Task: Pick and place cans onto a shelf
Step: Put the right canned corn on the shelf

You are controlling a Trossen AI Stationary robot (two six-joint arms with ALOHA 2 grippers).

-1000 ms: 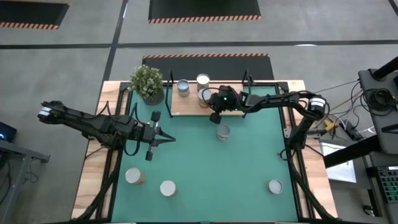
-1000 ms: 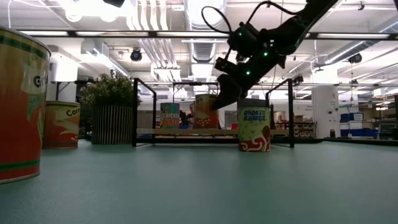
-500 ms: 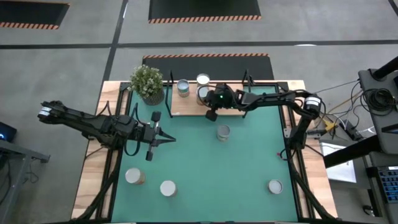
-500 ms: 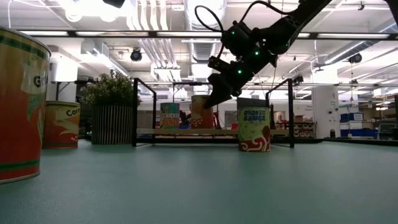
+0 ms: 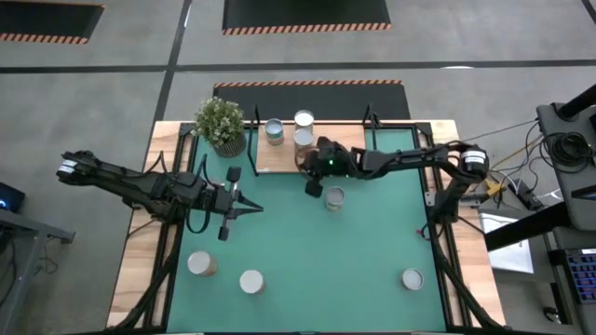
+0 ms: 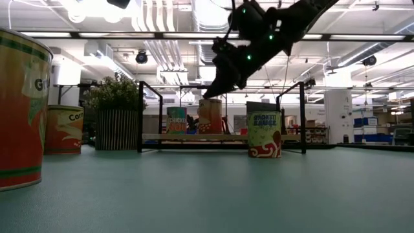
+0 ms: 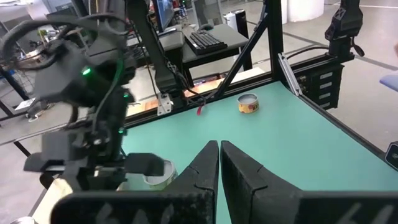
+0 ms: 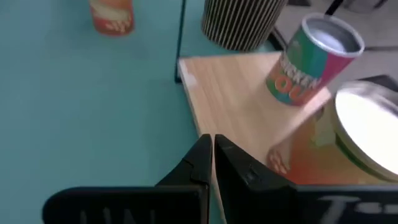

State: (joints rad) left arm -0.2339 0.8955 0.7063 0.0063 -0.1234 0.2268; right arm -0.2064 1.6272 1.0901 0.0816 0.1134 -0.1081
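Hovering at the shelf's (image 5: 349, 154) front edge, your right gripper (image 5: 312, 186) has its fingers pressed together, holding nothing. Three cans (image 5: 304, 120) stand on the board, one (image 5: 334, 197) on the green mat (image 5: 307, 251) just beside it. Your left gripper (image 5: 226, 203) waits pinched closed, well apart.

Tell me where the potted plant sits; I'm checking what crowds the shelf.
In the high view the potted plant stands at the table's far left corner, just left of the shelf, nearest the can at the shelf's left end.
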